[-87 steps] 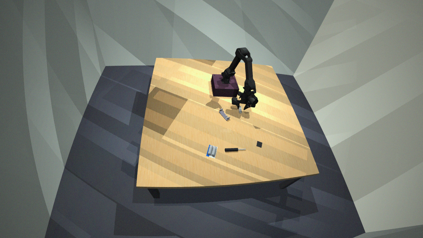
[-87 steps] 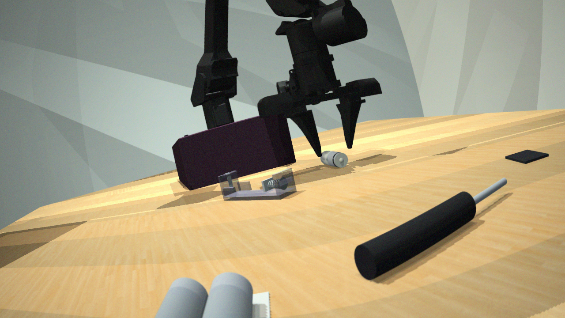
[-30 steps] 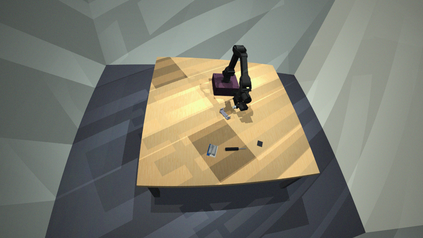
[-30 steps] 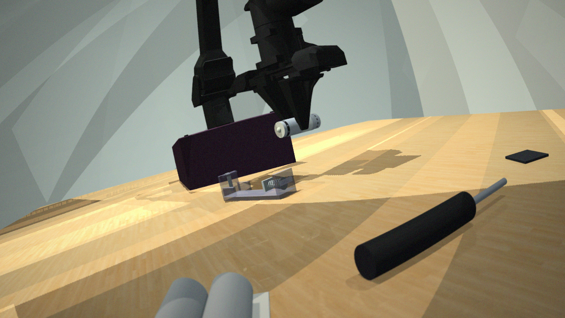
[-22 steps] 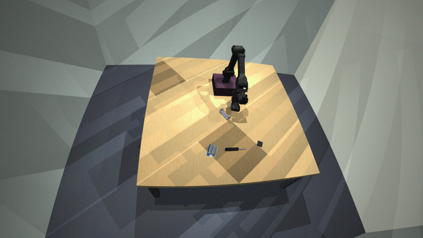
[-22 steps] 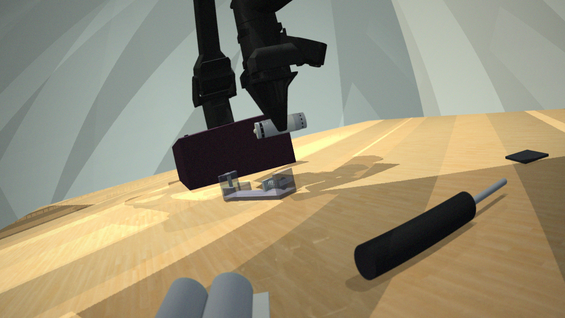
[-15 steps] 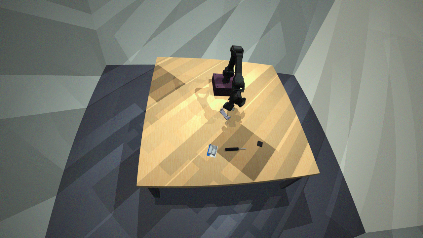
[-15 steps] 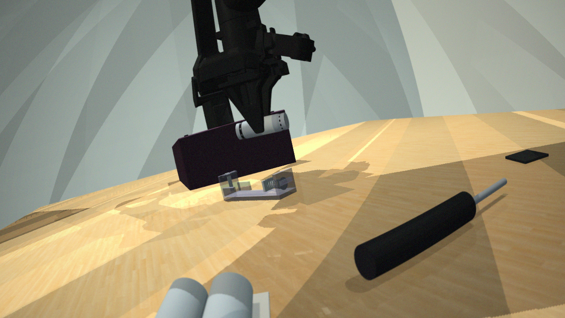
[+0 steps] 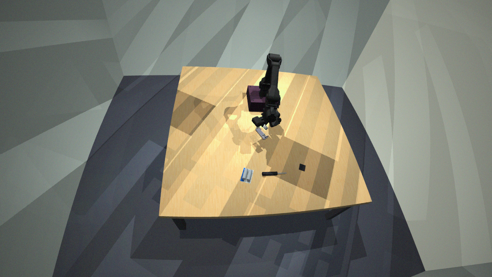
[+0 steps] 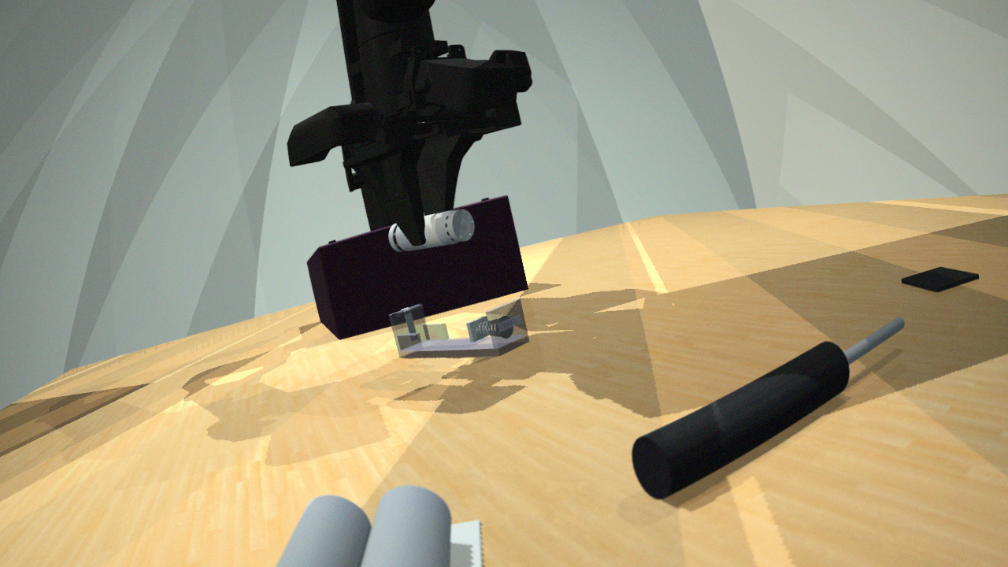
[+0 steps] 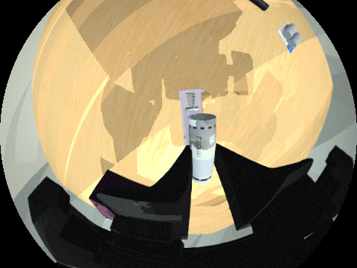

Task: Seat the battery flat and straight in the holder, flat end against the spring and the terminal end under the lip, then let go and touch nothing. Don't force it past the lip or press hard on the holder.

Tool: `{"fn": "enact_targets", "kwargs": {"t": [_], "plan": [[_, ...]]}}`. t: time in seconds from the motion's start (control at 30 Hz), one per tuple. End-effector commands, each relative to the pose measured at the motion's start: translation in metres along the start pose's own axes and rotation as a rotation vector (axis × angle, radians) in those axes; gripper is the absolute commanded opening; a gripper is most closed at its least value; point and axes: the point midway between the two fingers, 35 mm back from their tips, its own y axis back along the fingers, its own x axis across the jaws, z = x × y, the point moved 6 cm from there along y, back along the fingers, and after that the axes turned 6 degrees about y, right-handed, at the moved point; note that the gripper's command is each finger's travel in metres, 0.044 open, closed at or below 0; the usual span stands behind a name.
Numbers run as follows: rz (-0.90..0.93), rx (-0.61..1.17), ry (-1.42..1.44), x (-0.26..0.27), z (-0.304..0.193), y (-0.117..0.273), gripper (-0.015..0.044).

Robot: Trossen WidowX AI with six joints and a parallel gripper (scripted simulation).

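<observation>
My gripper (image 9: pixel 265 126) (image 10: pixel 435 227) (image 11: pixel 201 148) is shut on the white battery (image 10: pixel 440 230) (image 11: pixel 202 160), gripping it across its middle. The battery hangs level or nearly so, clear above the holder. The clear, pale violet holder (image 9: pixel 261 133) (image 10: pixel 457 346) (image 11: pixel 184 112) stands on the table. Its coil spring (image 10: pixel 491 327) (image 11: pixel 190 99) is at the right end in the exterior view, and the lip end (image 10: pixel 407 324) is at the left. The battery's flat end faces the spring side. In the wrist view the battery appears right of the holder and covers part of it; the lip end is hidden.
The dark purple base box (image 9: pixel 255 99) (image 10: pixel 423 282) (image 11: pixel 123 182) stands behind the holder. A black screwdriver (image 9: pixel 270 173) (image 10: pixel 739 420) (image 11: pixel 259 4), a black square (image 9: pixel 301 167) (image 10: pixel 939 278) and two grey cylinders (image 9: pixel 246 174) (image 10: pixel 407 528) (image 11: pixel 290 33) on a card lie farther forward.
</observation>
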Motion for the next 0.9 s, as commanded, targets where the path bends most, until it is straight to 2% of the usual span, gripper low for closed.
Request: {"fn": "enact_targets", "kwargs": {"t": [0.0, 0.37, 0.87], "plan": [[0.008, 0.054, -0.007, -0.001, 0.002, -0.009, 0.007], [0.028, 0.225, 0.009, -0.001, 0.009, -0.037, 0.007], [0.044, 0.316, 0.008, -0.002, 0.017, -0.046, 0.007]]}}
